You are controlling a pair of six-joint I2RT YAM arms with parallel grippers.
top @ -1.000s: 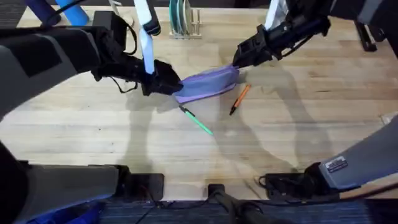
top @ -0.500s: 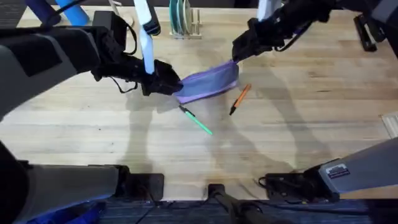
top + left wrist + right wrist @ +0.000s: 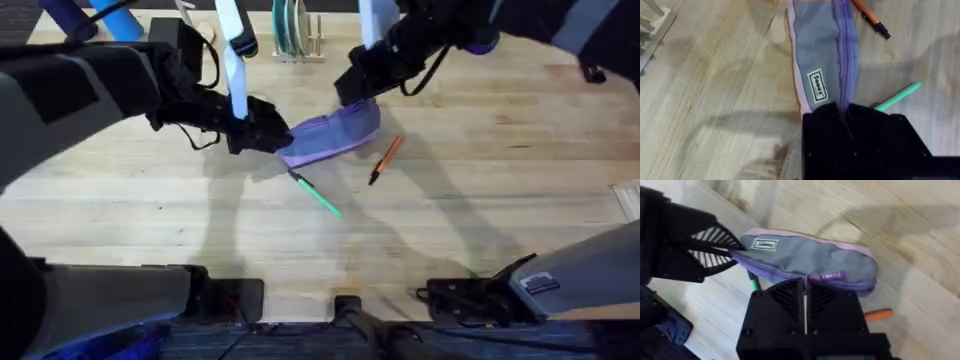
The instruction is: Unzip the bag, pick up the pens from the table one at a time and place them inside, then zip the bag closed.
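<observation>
- Centre of the overhead frame: the bag (image 3: 330, 137), lavender with a grey panel, lies on the wooden table (image 3: 520, 170), its zipper line looking closed along most of its length.
- The left gripper (image 3: 272, 136) is clamped on the bag's left end; the left wrist view shows its black fingers pinching the fabric at the seam.
- The right gripper (image 3: 352, 87) sits at the bag's upper right end, fingers together, seemingly at the purple zipper tab (image 3: 832, 275).
- The green pen (image 3: 316, 192) lies just below the bag.
- The orange pen (image 3: 385, 160) lies just right of it.
</observation>
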